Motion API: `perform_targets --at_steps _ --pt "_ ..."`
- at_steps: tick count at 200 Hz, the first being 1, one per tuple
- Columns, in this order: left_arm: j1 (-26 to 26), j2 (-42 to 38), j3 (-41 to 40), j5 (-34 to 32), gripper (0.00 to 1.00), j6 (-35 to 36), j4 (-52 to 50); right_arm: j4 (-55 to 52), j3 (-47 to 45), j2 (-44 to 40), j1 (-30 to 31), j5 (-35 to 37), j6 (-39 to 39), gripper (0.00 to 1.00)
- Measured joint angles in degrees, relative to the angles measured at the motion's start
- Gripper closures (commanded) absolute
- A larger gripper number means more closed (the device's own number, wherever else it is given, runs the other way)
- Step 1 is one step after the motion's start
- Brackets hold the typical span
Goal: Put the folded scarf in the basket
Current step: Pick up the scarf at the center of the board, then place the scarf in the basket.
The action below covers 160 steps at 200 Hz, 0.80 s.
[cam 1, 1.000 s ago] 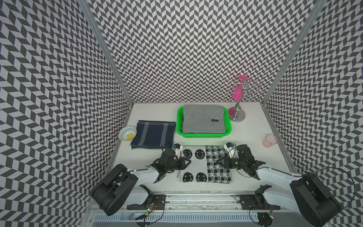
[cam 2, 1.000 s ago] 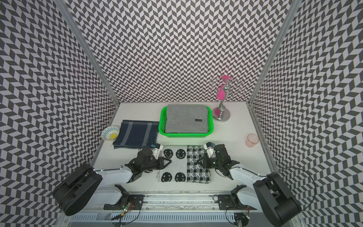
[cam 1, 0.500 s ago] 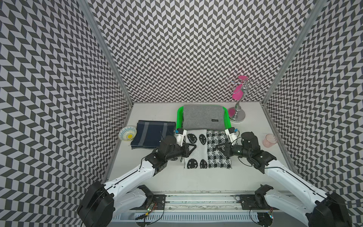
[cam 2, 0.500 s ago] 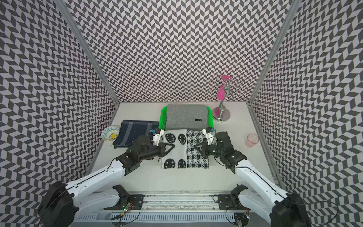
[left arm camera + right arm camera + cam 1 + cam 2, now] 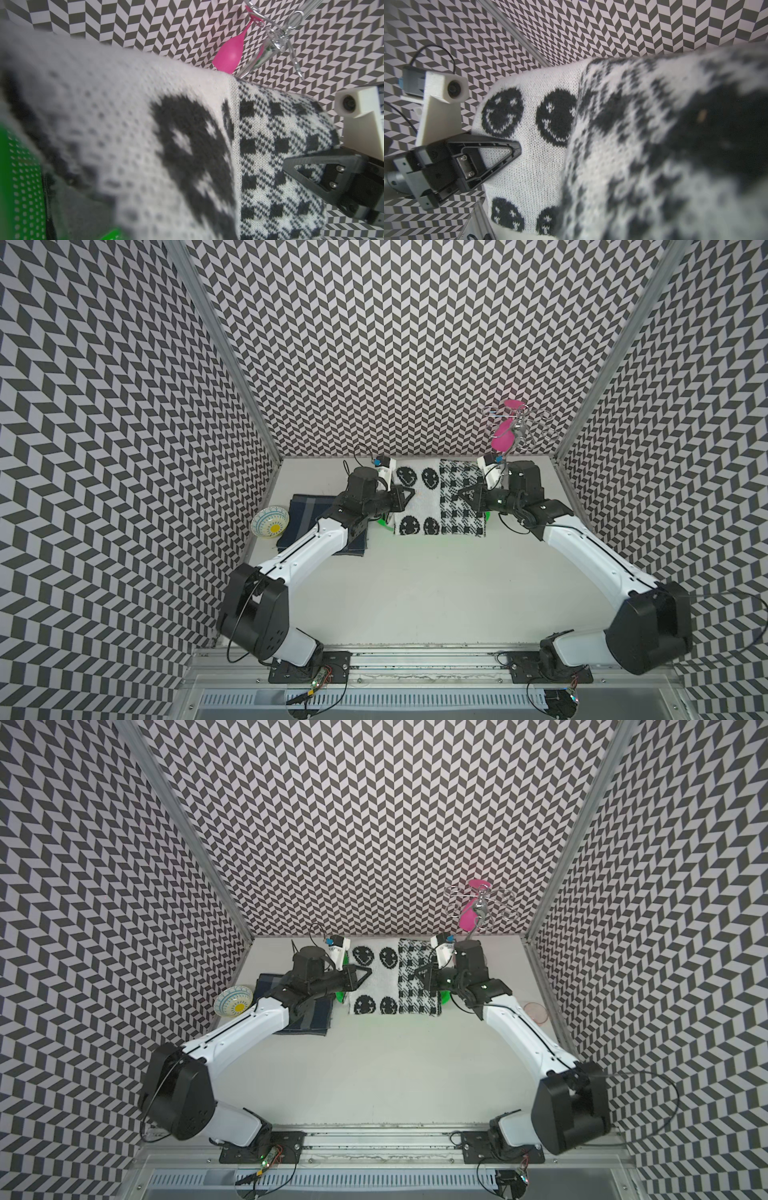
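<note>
scarf (image 5: 436, 499): folded black-and-white knit, smiley faces beside houndstooth, spanning flat between both grippers above the basket
basket (image 5: 384, 523): green, mostly hidden under the scarf, only slivers showing; grey cloth (image 5: 83, 207) inside
left gripper (image 5: 409, 494): jaws pinched tight on the scarf's left edge
right gripper (image 5: 464, 495): jaws pinched tight on its right edge

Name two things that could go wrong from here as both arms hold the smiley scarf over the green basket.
The scarf hides nearly all of the basket in both top views, so an edge may land on the rim rather than inside.
The metal stand rises close beside the right gripper; a careless swing might topple it.
</note>
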Motion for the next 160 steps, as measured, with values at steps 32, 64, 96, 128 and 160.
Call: perform_targets --at_steps 32,64,96,128,160 --pt "1.27 10.03 6.78 0.04 1.00 1.64 -0.70 -2.47 8.09 9.49 -2.23 0.07 -2.93 1.00" --pt "2.43 15.30 8.20 0.00 1.00 2.03 -0.46 -3.15 11.34 16.52 -3.34 1.16 -5.68 1.00" --pt "3.65 20.11 11.23 0.07 1.00 2.69 -0.50 -3.58 14.27 23.61 -3.65 1.84 -7.41 1.00" --pt "4.26 23.02 11.89 -0.02 1.00 3.28 -0.63 -3.43 14.29 25.62 -3.89 3.26 -8.33 1.00" --pt "4.55 24.17 11.96 -0.11 0.97 3.28 -0.66 -3.23 14.32 26.14 -3.93 4.83 -9.25 0.93"
